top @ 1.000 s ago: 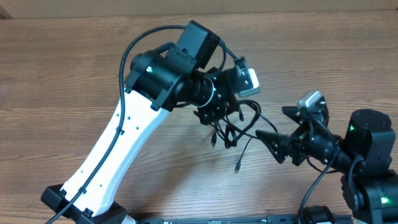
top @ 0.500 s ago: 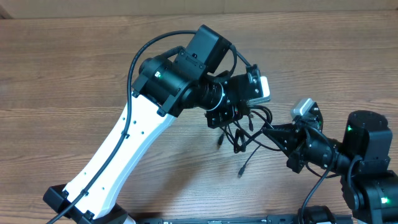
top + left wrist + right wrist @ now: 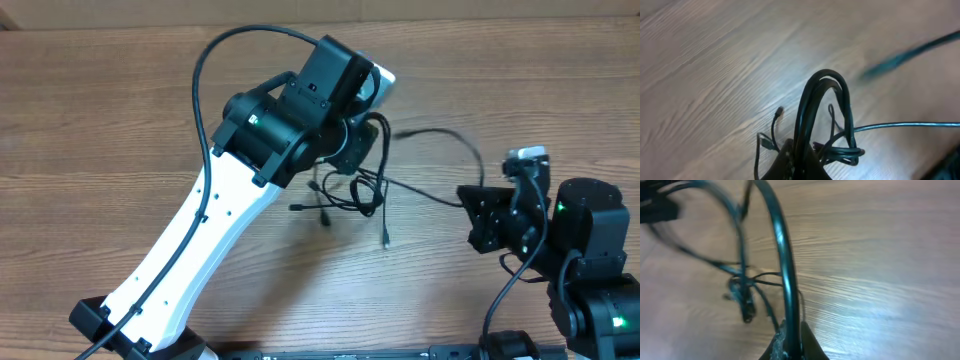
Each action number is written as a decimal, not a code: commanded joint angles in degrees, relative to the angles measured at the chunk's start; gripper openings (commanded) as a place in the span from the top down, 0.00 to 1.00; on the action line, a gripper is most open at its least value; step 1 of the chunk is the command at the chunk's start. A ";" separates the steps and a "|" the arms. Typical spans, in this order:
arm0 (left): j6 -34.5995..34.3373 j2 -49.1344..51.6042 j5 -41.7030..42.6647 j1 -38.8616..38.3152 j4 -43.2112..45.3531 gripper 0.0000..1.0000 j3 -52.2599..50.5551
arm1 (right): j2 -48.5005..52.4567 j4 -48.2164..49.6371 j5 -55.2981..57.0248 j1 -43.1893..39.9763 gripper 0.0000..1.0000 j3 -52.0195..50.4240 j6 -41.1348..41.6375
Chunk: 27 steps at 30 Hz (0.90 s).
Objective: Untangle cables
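- The cables sit as a knotted clump near the middle of the worktop, under the left arm's wrist. A few plug tips dangle loose below it, and we cannot tell whether they touch the wood.
- One strand leaves the clump and runs right to the other arm. Part of it is blurred, so we judge its loose end past the right tool is whipping free; between the tools it is drawn nearly straight.
- The left tool is pressed together on the clump. In its wrist view a tight loop of several cords stands up out of the fingers, with a small knot just beside them.
- The right tool pinches the single strand, whose loose end arcs up and away from its tip towards the clump.
- To do this step well, we judge the two arms should draw apart slowly along the strand's own line — no sideways jerk. The left arm should hold the clump low over the worktop.
- We watch the knot: if it cinches instead of feeding cord, we ease off and try another strand.
- The dangling tips could snag inside the loop — a gentle shake may free them.
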 commanded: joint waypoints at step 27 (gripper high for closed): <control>-11.52 -1.22 22.97 0.11 16.70 0.96 0.98 | -0.48 -6.03 -10.43 0.17 0.00 0.72 -1.90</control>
